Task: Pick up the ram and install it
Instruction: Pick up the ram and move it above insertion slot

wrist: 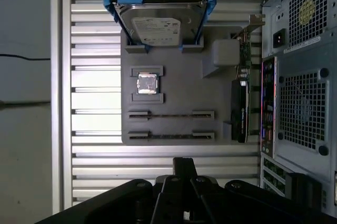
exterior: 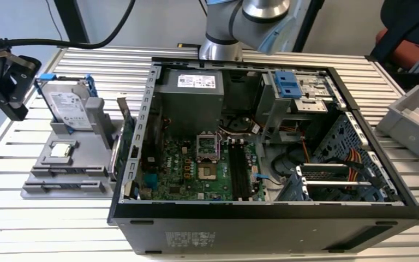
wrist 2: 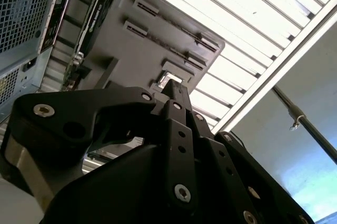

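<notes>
Two ram sticks stand on edge as thin dark strips in the slot rows of a grey holder (wrist: 179, 84). One is the ram (wrist: 171, 114); the other (wrist: 171, 135) lies nearer my gripper. In the first wrist view my gripper (wrist: 184, 165) hangs over the slatted table just off the holder's edge, beyond the ram rows. Its black fingers meet at one tip with nothing between them. In the exterior view the gripper (exterior: 15, 109) is at the far left, beside the holder (exterior: 42, 190). The motherboard's black memory slots (exterior: 237, 169) lie inside the open case.
On the holder also sit a hard drive (wrist: 160, 21) in a blue bracket, a square silvery processor chip (wrist: 147, 83) and an upright expansion card (wrist: 239, 111). The open computer case (exterior: 268, 218) stands right beside the holder. A grey bin (exterior: 413, 117) is at the exterior view's right.
</notes>
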`<state>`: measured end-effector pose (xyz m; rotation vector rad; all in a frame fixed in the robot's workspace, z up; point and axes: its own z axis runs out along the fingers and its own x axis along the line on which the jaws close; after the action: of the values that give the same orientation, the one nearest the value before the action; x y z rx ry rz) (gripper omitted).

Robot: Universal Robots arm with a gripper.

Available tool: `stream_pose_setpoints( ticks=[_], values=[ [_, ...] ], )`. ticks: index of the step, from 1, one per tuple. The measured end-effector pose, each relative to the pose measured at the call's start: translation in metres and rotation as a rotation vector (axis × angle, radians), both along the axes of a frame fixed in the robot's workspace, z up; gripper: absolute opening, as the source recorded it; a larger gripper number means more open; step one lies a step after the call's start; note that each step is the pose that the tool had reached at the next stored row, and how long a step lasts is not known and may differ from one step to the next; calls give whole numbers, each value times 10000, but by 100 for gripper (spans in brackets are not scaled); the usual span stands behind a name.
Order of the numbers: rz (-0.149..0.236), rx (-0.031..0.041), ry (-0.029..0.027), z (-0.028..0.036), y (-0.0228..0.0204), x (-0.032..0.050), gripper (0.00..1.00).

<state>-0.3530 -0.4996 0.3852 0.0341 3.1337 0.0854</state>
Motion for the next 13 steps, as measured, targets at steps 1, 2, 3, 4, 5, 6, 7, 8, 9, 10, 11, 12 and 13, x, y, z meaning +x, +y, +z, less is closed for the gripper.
stream_pose_setpoints(
  ticks=[1, 2, 3, 4, 5, 6, 7, 8, 9, 10, 11, 12, 13],
  values=[
    [0, 0, 0, 0, 0, 0, 0],
    [0, -1, 0, 0, 0, 0, 0],
    [0, -1, 0, 0, 0, 0, 0],
    [0, -1, -1, 0, 0, 0, 0],
    [0, -1, 0, 0, 1, 0, 0],
    [0, -2, 0, 0, 1, 0, 0],
    [4, -1, -1, -1, 2, 0, 0],
    [11, -1, 0, 0, 5, 0, 0],
    [33, -1, 0, 0, 7, 0, 0],
    [69, -1, -1, -1, 8, 0, 0],
    [119, -1, -1, 0, 10, 0, 0],
    [183, -1, -1, 0, 12, 0, 0],
    [255, -1, -1, 0, 14, 0, 0]
  ],
)
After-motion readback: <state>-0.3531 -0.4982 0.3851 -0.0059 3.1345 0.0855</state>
